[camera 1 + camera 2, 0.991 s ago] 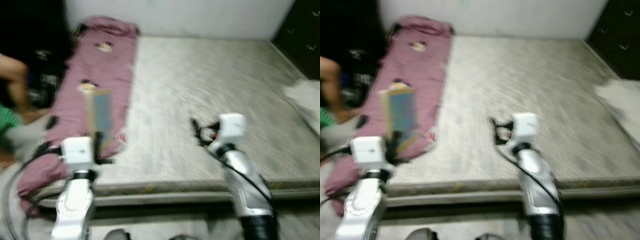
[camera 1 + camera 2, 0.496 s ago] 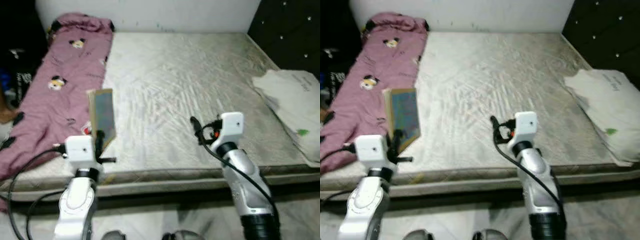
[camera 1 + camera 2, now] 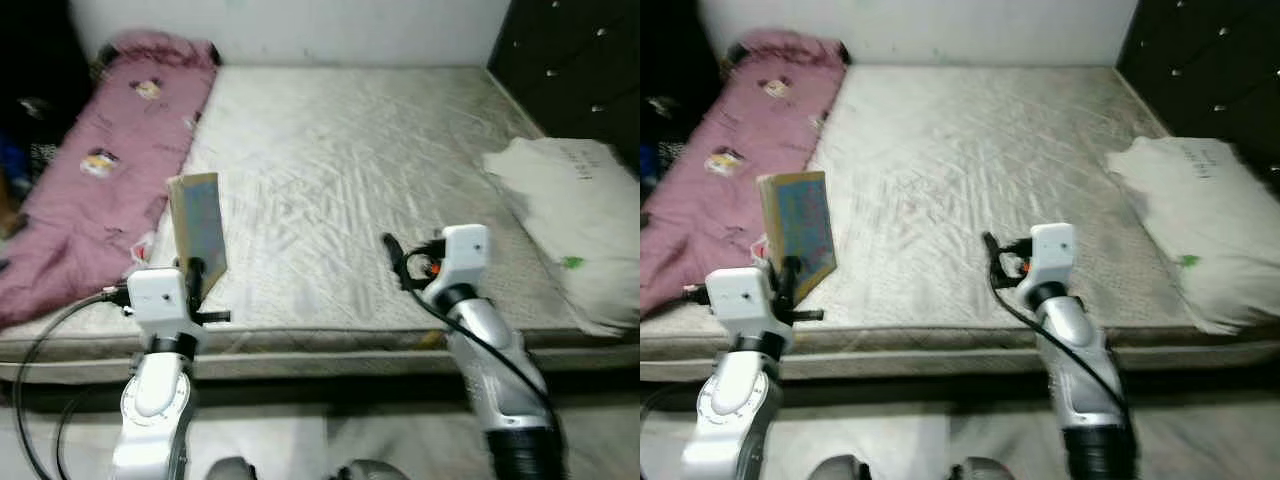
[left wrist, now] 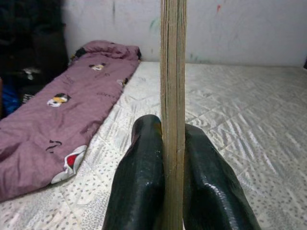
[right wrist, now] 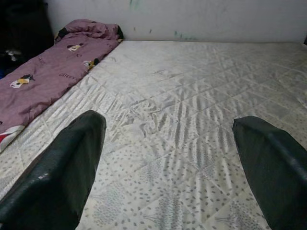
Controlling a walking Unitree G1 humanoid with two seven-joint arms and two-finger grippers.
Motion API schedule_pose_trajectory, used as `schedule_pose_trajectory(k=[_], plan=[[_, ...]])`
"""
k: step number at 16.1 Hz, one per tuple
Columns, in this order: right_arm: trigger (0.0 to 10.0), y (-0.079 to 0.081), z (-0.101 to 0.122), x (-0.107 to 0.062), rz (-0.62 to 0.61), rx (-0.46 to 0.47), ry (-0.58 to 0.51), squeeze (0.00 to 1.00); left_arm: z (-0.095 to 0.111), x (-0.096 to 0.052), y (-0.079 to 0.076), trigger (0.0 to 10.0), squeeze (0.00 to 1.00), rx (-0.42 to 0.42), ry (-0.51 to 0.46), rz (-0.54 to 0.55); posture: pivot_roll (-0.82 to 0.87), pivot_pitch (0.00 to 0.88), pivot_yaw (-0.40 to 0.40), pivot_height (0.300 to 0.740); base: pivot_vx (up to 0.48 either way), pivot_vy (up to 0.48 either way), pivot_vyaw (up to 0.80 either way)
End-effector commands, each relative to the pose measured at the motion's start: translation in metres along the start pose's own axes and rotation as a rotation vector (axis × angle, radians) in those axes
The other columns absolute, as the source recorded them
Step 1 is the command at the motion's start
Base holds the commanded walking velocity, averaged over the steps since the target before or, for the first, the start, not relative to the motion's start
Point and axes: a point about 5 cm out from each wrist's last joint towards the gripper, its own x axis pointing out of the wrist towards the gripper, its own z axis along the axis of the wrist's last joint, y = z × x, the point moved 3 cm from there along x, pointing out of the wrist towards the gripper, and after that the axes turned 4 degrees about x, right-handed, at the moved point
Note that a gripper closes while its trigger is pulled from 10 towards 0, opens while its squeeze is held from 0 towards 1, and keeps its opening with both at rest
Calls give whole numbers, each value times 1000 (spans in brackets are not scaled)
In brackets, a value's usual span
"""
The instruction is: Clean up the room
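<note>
My left gripper [image 3: 196,275] is shut on a thin book [image 3: 198,227], which it holds upright above the near left edge of the bare mattress [image 3: 350,180]. In the left wrist view the book's page edge [image 4: 173,96] stands between the two black fingers [image 4: 141,182]. The right gripper [image 3: 392,255] hovers over the mattress's near edge, open with nothing between its fingers [image 5: 57,172]. A pink cartoon-print blanket [image 3: 95,180] lies along the mattress's left side.
A white pillow [image 3: 575,225] rests at the right edge of the mattress. A dark studded headboard [image 3: 570,60] rises at the far right, and a white wall [image 3: 300,30] runs behind the bed. Dark clutter [image 3: 30,110] sits at the far left.
The camera has swung to the right, so the pillow has come into view and the blanket has slid left. Both arms have moved with the camera, and the book stays in the left gripper.
</note>
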Motion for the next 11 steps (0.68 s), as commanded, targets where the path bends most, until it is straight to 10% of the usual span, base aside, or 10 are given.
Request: schedule_pose_trajectory(k=[1,11], plan=[[10000,2,0,1,6,6,1,0,10,3,2,10000,0,3,-49,-9,-55,11,-14,740,0,0,0],[10000,2,0,4,9,4,1,0,14,2,-4,10000,0,-38,-76,-63,-57,8,-16,740,125,0,0]])
